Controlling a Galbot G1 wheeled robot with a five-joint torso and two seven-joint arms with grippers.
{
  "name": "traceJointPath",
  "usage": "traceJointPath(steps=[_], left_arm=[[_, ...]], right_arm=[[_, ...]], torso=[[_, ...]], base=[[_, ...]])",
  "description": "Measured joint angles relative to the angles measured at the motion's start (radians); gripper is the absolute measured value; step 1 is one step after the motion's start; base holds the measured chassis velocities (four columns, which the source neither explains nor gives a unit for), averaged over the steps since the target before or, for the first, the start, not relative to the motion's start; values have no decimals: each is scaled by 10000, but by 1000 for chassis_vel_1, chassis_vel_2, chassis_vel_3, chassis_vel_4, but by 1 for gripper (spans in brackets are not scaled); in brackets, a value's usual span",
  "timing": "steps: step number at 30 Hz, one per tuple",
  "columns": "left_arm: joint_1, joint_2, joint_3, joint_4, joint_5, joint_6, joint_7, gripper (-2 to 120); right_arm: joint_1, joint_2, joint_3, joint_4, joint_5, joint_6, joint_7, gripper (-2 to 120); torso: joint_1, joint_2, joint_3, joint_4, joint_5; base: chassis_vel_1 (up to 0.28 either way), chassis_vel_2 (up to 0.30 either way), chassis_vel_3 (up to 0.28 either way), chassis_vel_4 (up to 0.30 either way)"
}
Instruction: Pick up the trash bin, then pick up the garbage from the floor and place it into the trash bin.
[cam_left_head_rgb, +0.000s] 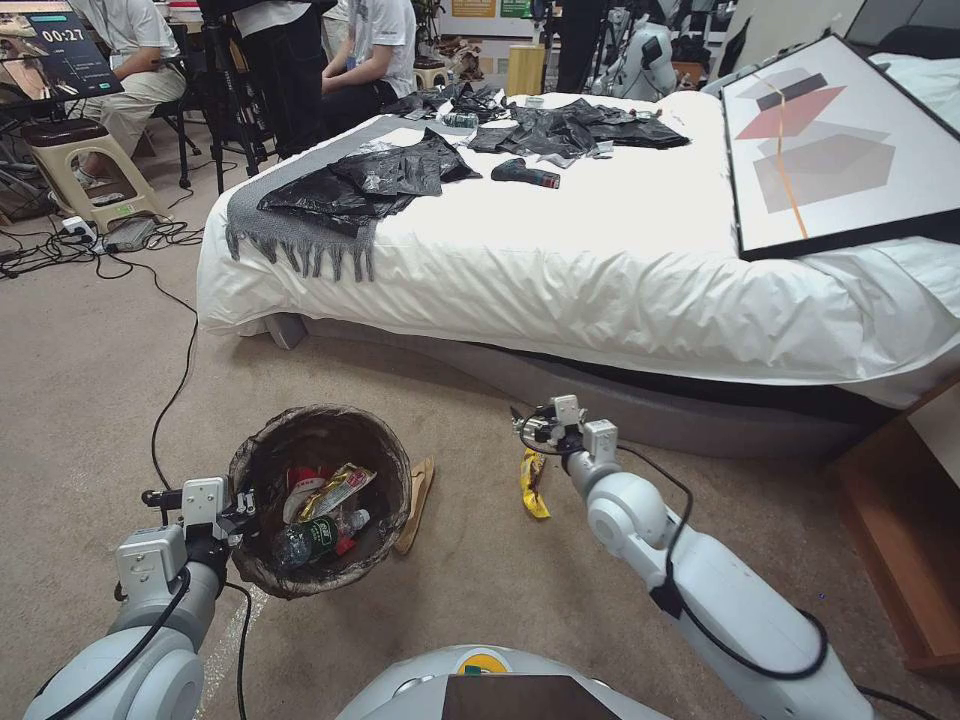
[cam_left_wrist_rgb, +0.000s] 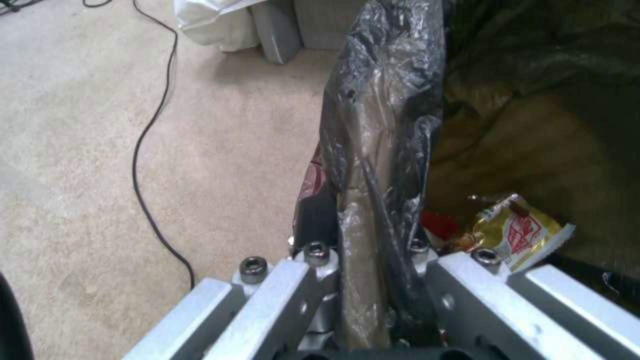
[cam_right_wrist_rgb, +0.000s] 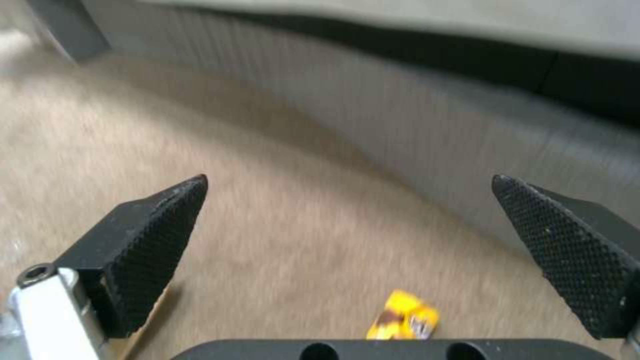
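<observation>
Nearest the robot, the left claw (cam_left_head_rgb: 243, 503) is clenched on the rim of the trash bin (cam_left_head_rgb: 262, 563), pinching the dark bag liner (cam_left_wrist_rgb: 383, 125) and the wall together at the side of the bin closest to the robot's left arm. The bin sits on the carpet (cam_left_head_rgb: 90, 400) with its mouth open upward, and it already holds litter: a green-labelled bottle (cam_left_head_rgb: 318, 535), a gold foil packet (cam_left_head_rgb: 335, 490) and something red under them. A flat brown paper bag (cam_left_head_rgb: 417, 503) lies on the floor against the bin's right side, outside it.

A little farther out, the right claw (cam_left_head_rgb: 533, 428) hangs low over the carpet with its fingers (cam_right_wrist_rgb: 150, 240) spread wide and nothing between them. The yellow wrapper (cam_left_head_rgb: 533, 483) lies on the floor just on the robot's side of that claw, so the claw stands slightly beyond it rather than over it. The wrapper's long axis runs roughly away from the robot toward the bed (cam_left_head_rgb: 600, 260). The right arm is clearly the nearer one, since the left is busy with the bin. I judge the claw would need to draw back a little and close across the wrapper's short side.

Beyond, black plastic bags (cam_left_head_rgb: 370, 180) lie on the bed.
</observation>
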Motion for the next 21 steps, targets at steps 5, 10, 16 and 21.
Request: traceJointPath(steps=[5,10,16,21], left_arm=[[26,13,86,0,-1,27,-53,3],[10,32,157,0,-5,35,-78,3],[-16,53,211,0,-10,35,-79,3],[-47,32,282,0,20,35,-79,3]], right_arm=[[495,111,-365,-831,639,-486,162,100],[919,279,-585,-1731,1504,-850,254,100],[1220,457,-764,-2342,1972,-1017,391,100],[1424,711,-976,-2971,2022,-1026,524,100]], torso=[[0,0,0,-1,0],[-1,0,0,-2,0],[-1,0,-1,-1,0],[-1,0,-1,-2,0]], base=[[0,0,0,0],[0,0,0,0],[0,0,0,0],[0,0,0,0]])
